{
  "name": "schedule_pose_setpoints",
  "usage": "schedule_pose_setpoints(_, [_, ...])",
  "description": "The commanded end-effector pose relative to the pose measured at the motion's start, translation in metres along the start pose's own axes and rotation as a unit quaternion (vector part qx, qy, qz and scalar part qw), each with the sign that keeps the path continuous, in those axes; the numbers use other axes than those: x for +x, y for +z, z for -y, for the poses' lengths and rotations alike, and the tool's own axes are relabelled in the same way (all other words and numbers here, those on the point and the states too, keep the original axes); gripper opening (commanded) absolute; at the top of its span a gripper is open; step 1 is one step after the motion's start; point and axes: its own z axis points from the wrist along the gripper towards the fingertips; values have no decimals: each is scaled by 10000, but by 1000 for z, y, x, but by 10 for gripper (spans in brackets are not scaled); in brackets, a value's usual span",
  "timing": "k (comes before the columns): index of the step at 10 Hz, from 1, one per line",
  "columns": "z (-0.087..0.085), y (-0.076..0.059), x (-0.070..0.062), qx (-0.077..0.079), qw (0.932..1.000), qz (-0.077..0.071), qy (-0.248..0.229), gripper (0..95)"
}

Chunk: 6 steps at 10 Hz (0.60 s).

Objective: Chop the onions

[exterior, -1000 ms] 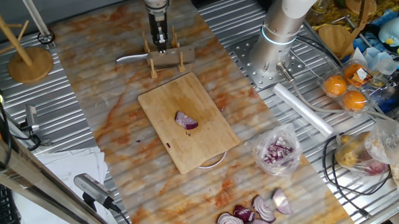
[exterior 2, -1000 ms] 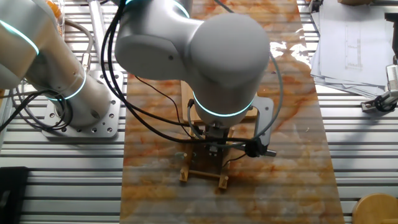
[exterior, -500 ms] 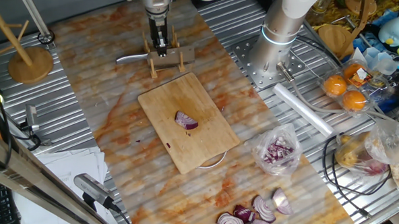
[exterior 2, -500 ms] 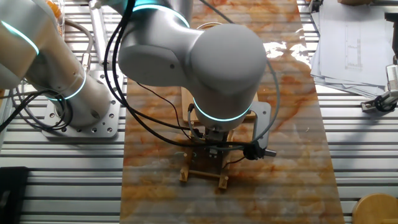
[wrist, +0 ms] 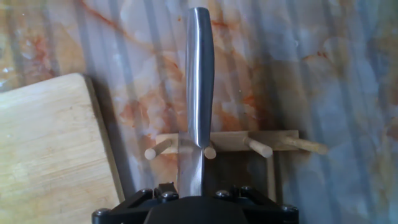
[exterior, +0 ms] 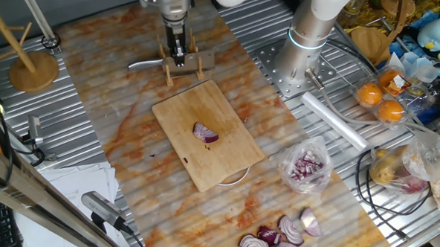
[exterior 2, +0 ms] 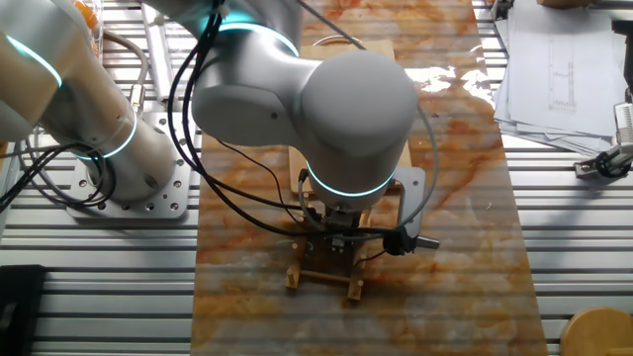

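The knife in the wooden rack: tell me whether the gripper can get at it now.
Probably yes: the gripper hangs right over the knife in its rack, nothing between them.

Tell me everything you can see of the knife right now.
The knife is all shiny metal, with a smooth rounded handle. It stands on its edge across the small wooden rack, between its pegs, handle sticking out past the rack's edge. The end effector sits over its blade end; the hand view hides that contact.
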Motion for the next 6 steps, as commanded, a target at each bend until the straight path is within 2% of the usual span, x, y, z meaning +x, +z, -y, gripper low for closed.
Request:
schedule_pose_setpoints(1, [1,2,1,16,10000,18,-4,380])
schedule_pose_setpoints(6, [-1,12,2,11,10000,30,-21,380])
